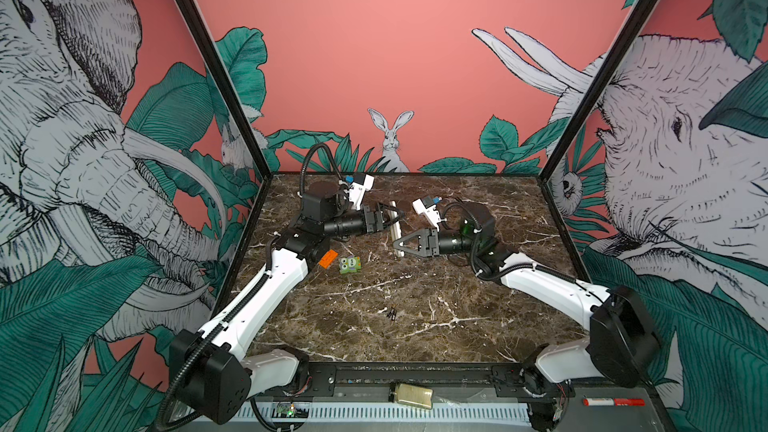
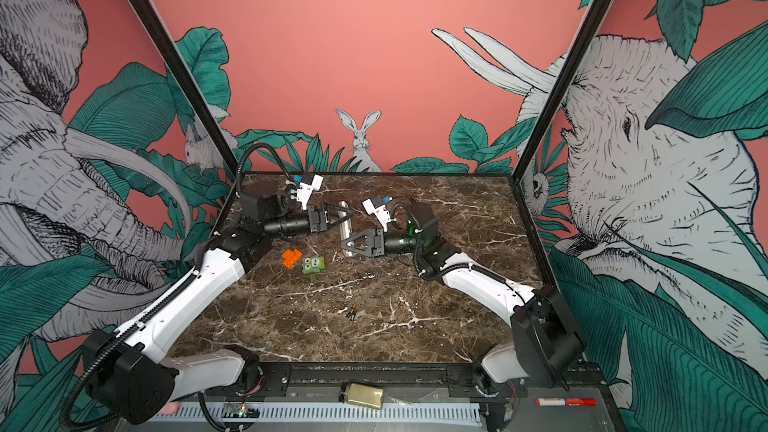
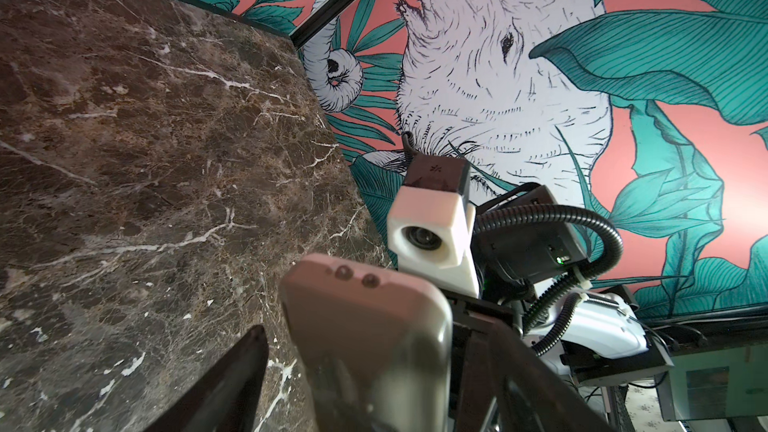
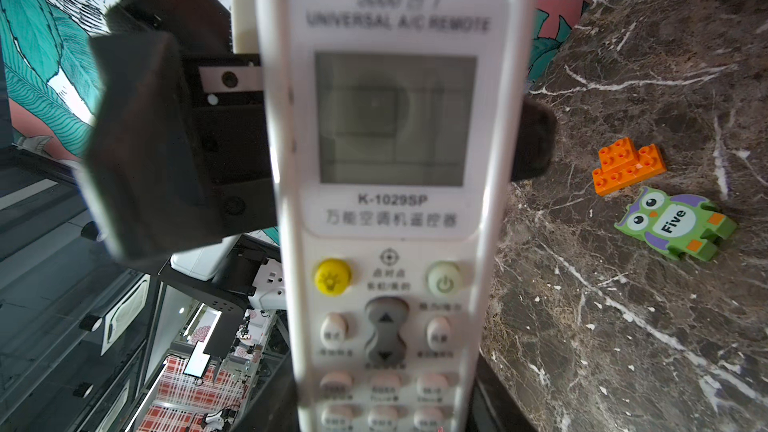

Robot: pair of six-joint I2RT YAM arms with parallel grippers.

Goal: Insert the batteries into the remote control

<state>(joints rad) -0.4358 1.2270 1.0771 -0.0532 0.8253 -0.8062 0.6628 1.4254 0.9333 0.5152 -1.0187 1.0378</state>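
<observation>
The slim white remote control [image 1: 395, 207] [image 2: 344, 209] is held on edge above the back middle of the marble table [image 1: 415, 326]. My right gripper [image 1: 398, 243] [image 2: 345, 243] [image 4: 386, 409] is shut on its button end, and the screen and buttons [image 4: 390, 126] face that wrist camera. My left gripper [image 1: 395, 218] [image 2: 347, 216] [image 3: 365, 388] straddles the remote's other end [image 3: 365, 326]. One finger [image 3: 237, 376] stands off it with marble showing in the gap. The batteries [image 1: 391, 312] [image 2: 352, 312], two tiny dark cylinders, lie together on the table nearer the front, away from both grippers.
An orange brick [image 1: 328, 258] [image 4: 627, 168] and a green owl block [image 1: 350, 264] [image 4: 673, 224] lie on the table beside the left arm. A jar [image 1: 411, 393] and a red marker [image 1: 613, 402] rest on the front rail, off the marble.
</observation>
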